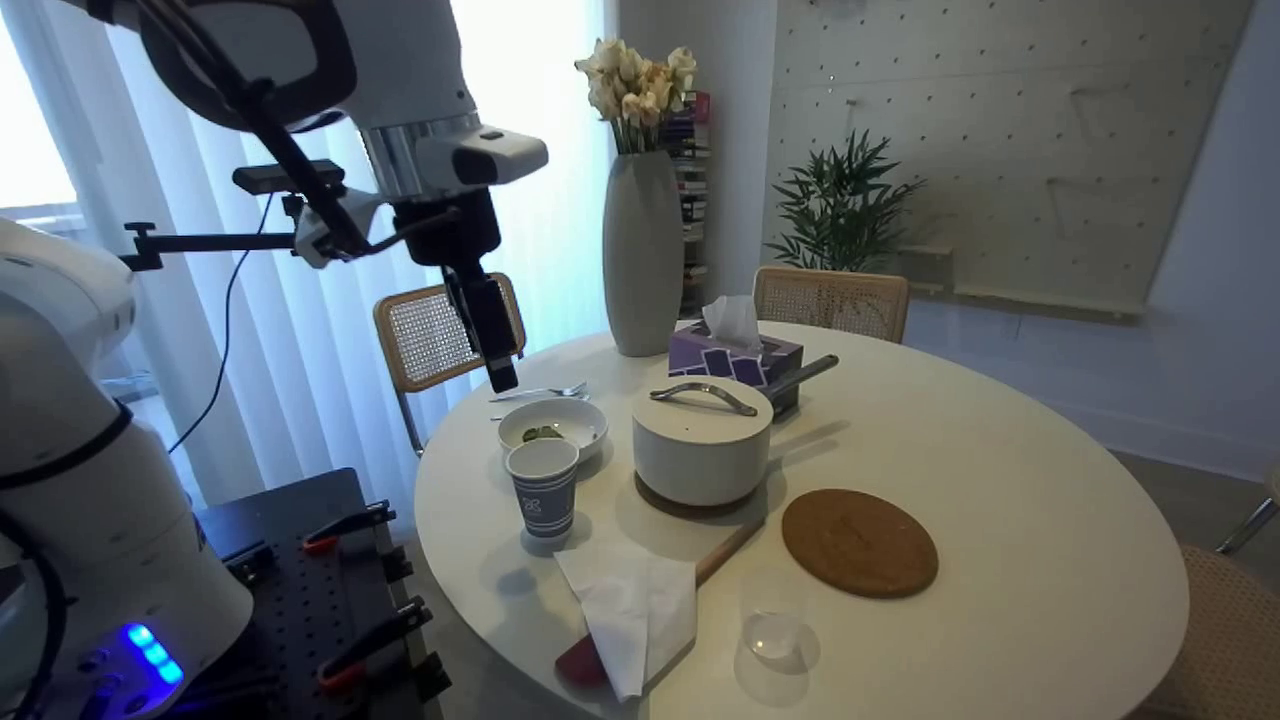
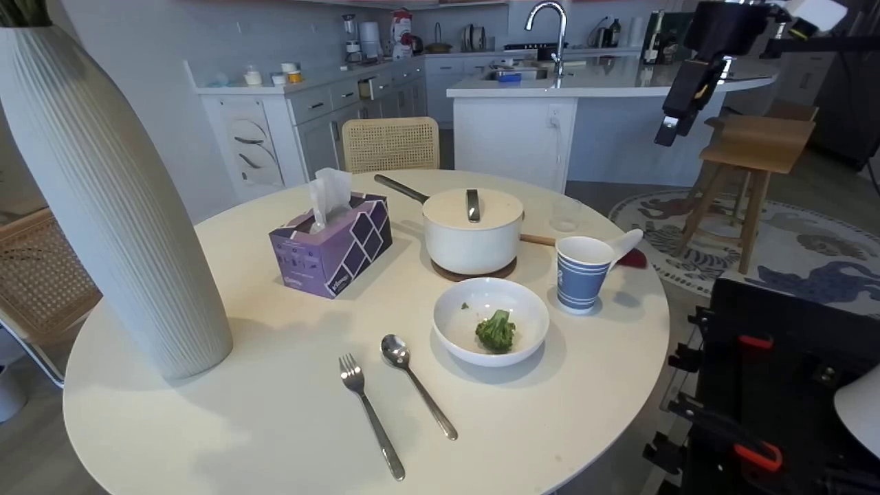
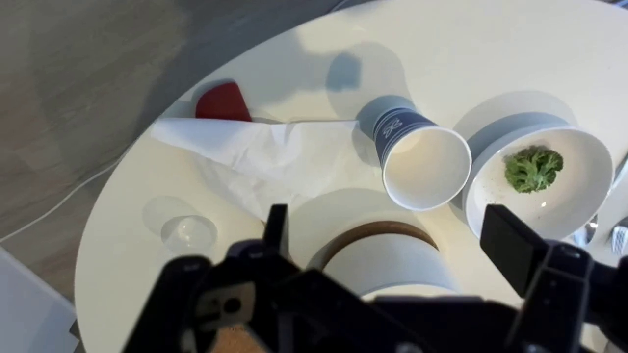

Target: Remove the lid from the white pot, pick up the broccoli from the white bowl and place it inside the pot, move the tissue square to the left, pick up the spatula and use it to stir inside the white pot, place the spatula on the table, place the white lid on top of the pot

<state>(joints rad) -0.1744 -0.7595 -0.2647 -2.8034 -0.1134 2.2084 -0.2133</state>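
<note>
Pot [image 2: 471, 249] on a brown mat [image 1: 690, 511], standing on the table [image 2: 275, 419]. Lid [image 2: 496, 206] seated on it, so contents hidden. Bowl [image 2: 455, 317]: one piece of broccoli [image 2: 495, 333], plus a green crumb [image 2: 465, 306] on the inner wall. Cup [image 1: 548, 500] upright, just beside the bowl. Box [image 2: 330, 253]: white sheet standing up from its slot. Vase [image 1: 643, 260]: pale flowers [image 1: 640, 85]. Clear dish [image 1: 773, 636] on the table; contents not readable.

Orientation. Spatula [image 1: 729, 551] flat on the table, mid-length covered by the tissue [image 1: 635, 610]. Long axis runs inward from the table edge: red head [image 3: 223, 104] near the edge, wooden end pointing in between mat and disc [image 1: 860, 543]. Pot handle [image 1: 803, 374] points back and right in an exterior view, past the end of the box. Lid handle [image 2: 473, 206] set at an angle to it.

Gripper [image 3: 390, 229]: jaws wide apart in the wrist view; raised above table level in both exterior views.
</note>
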